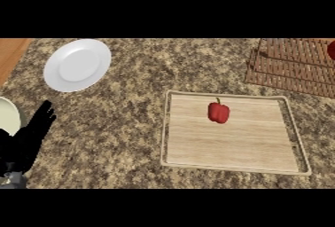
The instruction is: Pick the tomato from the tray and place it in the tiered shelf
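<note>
Left hand point(29, 137) open, empty, resting lower left. Tray point(242, 146) at centre-right holds only a red pepper point(218, 112). A red thing point(332, 49), maybe the tomato, shows on the tiered shelf point(294, 62), upper right. We risk grasping the pepper.

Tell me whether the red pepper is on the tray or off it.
On it. The red pepper lies on the tray's wooden floor, inside the raised rim, near the far side.

A kitchen: the desk point(131, 115) is a speckled granite worktop. A white plate point(77, 64) lies near its far left corner, a red pepper point(218, 112) on a wooden tray point(165, 133), a slatted shelf point(294, 66) at the far right corner.
</note>
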Motion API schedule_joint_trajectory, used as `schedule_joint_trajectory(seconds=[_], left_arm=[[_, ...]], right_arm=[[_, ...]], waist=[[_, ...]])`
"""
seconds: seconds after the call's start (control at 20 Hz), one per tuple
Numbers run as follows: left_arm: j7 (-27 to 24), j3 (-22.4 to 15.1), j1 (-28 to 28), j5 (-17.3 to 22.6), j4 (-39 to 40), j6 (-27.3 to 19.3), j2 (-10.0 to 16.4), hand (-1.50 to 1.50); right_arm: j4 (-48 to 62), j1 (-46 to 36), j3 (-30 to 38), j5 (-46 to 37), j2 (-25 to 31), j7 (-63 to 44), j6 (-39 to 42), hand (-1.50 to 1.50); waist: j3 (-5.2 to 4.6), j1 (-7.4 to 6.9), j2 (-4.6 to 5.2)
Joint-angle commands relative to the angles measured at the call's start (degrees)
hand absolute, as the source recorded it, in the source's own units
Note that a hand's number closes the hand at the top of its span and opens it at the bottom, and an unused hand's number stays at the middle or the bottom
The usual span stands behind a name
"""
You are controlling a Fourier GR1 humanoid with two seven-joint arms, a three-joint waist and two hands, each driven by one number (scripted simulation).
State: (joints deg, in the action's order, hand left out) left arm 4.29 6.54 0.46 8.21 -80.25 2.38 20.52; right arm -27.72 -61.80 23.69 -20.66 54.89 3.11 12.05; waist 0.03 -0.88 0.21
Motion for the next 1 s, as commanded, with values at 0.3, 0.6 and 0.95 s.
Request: schedule_joint_trajectory(seconds=[0.3,0.6,0.95], left_arm=[[1.3,1.4,-0.2,-0.2,-0.1,-0.1,0.2,0.0],[0.0,1.3,2.8,-0.3,-1.9,0.0,-0.7,0.0],[1.0,2.3,2.6,0.3,-1.5,0.6,-0.1,0.0]], right_arm=[[2.3,1.0,10.7,10.9,13.6,-0.9,13.3,-1.5],[8.0,4.5,15.5,12.5,28.7,-2.7,18.4,-1.5],[17.4,15.7,18.4,12.8,38.7,5.6,29.5,-1.5]], waist=[[0.0,1.18,-0.24],[0.1,1.14,-0.18],[0.37,2.35,-0.12]])
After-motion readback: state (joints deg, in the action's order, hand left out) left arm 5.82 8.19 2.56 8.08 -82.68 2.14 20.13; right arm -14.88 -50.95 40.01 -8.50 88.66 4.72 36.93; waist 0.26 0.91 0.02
